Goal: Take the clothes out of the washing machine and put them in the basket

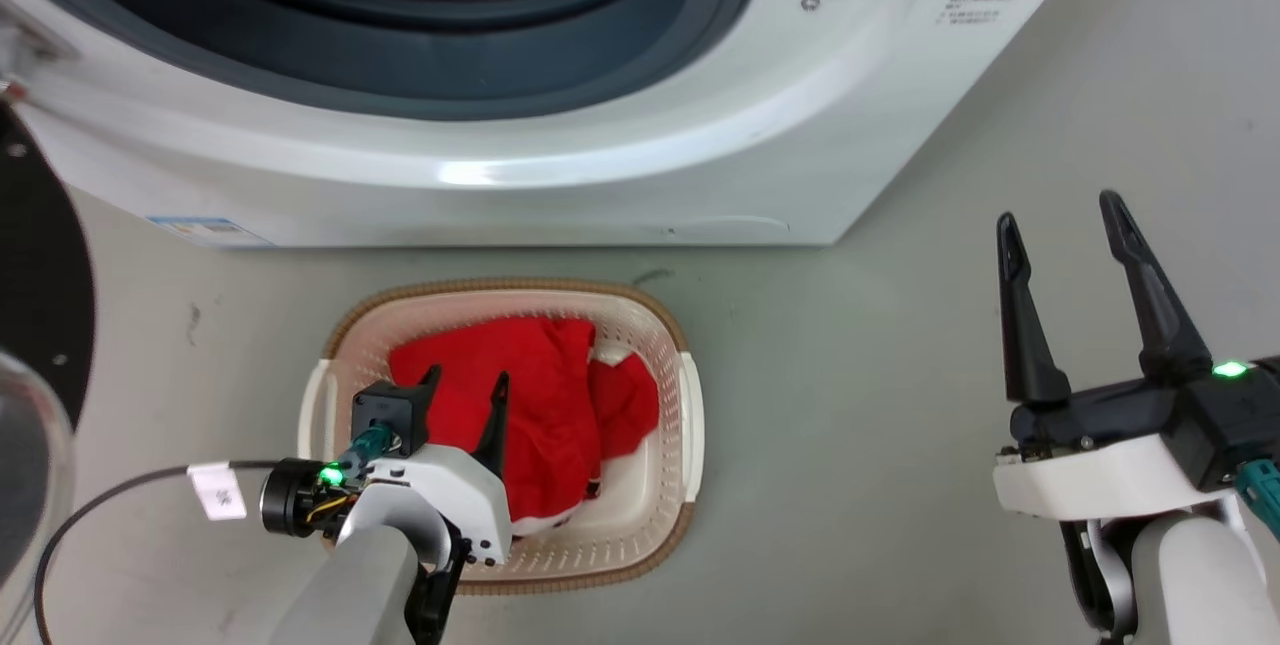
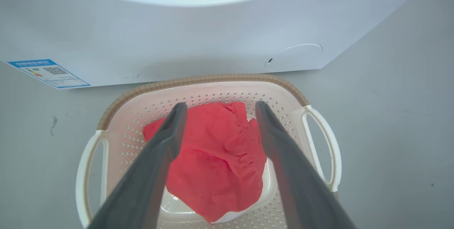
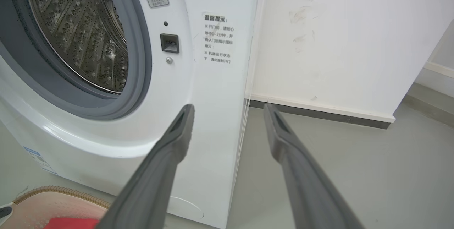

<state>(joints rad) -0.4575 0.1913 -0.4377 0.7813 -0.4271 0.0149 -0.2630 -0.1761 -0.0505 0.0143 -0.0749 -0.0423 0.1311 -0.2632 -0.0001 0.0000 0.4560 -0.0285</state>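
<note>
We stand on a smooth pale grey floor (image 1: 850, 405) with a few dark scuffs. The room has a white wall (image 3: 337, 37) with a skirting (image 3: 319, 108) along its foot. The washing machine (image 1: 560, 175) stands before us with its porthole uncovered, a grey gasket (image 3: 140, 62) ringing the perforated steel drum (image 3: 81, 37). Its door (image 1: 40, 275), black-rimmed with clear glass, hangs swung out at our left. A blue energy label (image 1: 205, 230) sits low on the front panel, and a printed notice (image 3: 218, 39) is stuck beside the latch socket (image 3: 169, 43).

The basket (image 1: 500, 287) rests on the floor just in front of the machine. The clothes (image 1: 545, 405) lie inside it, a red heap with a white edge showing at the near side. Our left gripper (image 1: 466, 377) hovers over the basket, fingers spread apart and holding nothing, and its forearm covers the basket's near left corner. A black cable (image 1: 100, 507) with a white tag (image 1: 217, 491) loops off that wrist. Our right gripper (image 1: 1059, 210) hangs well to the right over bare floor, fingers parted, gripping nothing.
</note>
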